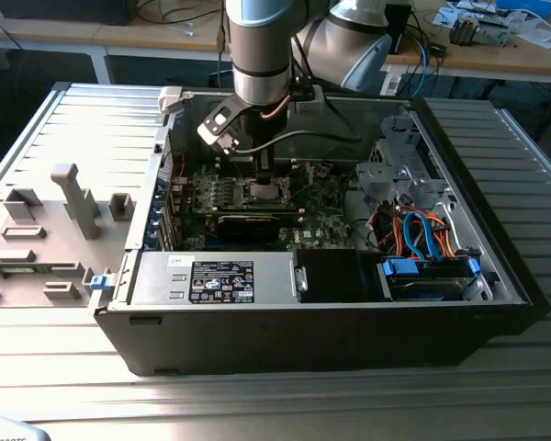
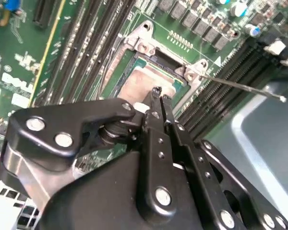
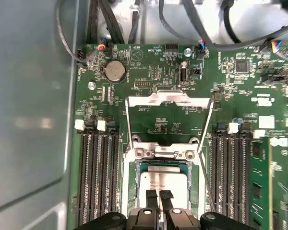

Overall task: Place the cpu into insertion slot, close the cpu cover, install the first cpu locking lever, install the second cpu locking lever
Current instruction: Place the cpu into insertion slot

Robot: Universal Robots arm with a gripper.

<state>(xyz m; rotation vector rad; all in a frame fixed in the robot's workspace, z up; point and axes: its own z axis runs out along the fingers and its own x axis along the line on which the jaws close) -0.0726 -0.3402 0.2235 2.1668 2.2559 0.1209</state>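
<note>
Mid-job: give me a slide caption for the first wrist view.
Wrist close-up: gripper over the cpu lying in the insertion slot, cpu cover folded open, memory slots either side.

In the first wrist view the end effector [image 3: 159,195] covers the edge of the cpu [image 3: 163,179] closest to it, and the picture's edge cuts off that side of the insertion slot [image 3: 134,182]. In the second wrist view its black body hides one slot corner and much of the motherboard [image 2: 19,72]. Whether it touches the cpu cannot be told. In the exterior view the arm [image 1: 262,55] masks part of the slot, and the chip there is too small to tell.
</note>
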